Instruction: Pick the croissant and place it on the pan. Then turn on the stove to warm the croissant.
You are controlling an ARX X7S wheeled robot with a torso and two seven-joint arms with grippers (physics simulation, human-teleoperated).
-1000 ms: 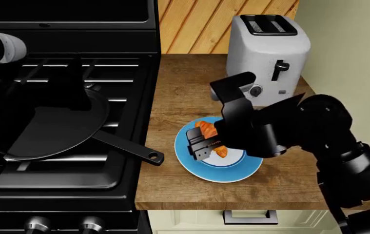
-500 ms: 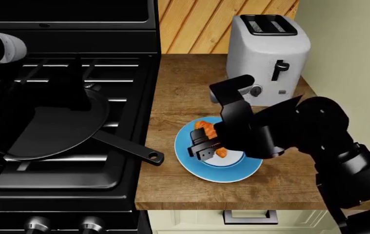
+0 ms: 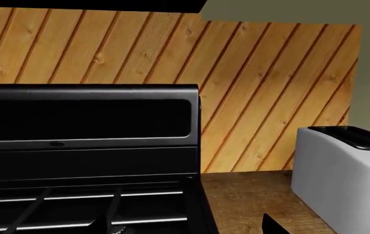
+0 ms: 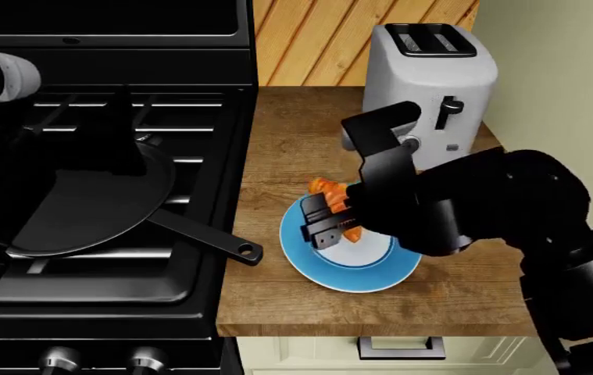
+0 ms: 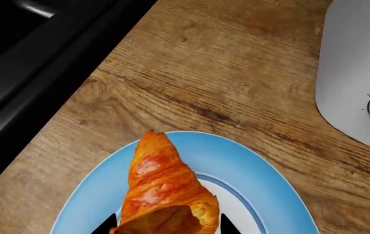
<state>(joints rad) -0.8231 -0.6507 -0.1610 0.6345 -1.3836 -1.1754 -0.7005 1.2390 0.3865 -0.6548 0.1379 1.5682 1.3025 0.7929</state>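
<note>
The croissant (image 4: 326, 187) is pinched between the fingers of my right gripper (image 4: 323, 223) and held just above the blue-rimmed plate (image 4: 380, 272). In the right wrist view the croissant (image 5: 159, 185) fills the gap between the two black fingertips (image 5: 107, 226), with its pointed end away from me. The black pan (image 4: 87, 207) sits on the stove (image 4: 119, 273) at the left, its long handle (image 4: 208, 237) pointing toward the plate. My left arm (image 4: 5, 76) is a dark mass over the stove and its jaws are open.
A grey-white toaster (image 4: 426, 82) stands behind the plate on the wooden counter (image 4: 286, 141); it also shows in the left wrist view (image 3: 347, 170) and the right wrist view (image 5: 360, 68). Two stove knobs (image 4: 62, 359) sit at the front edge. The stove's back panel (image 3: 87, 126) faces the left wrist.
My right gripper has risen and shifted slightly toward the back with the croissant in it; the croissant's tip now pokes past the plate's far rim. The left arm has not moved.
</note>
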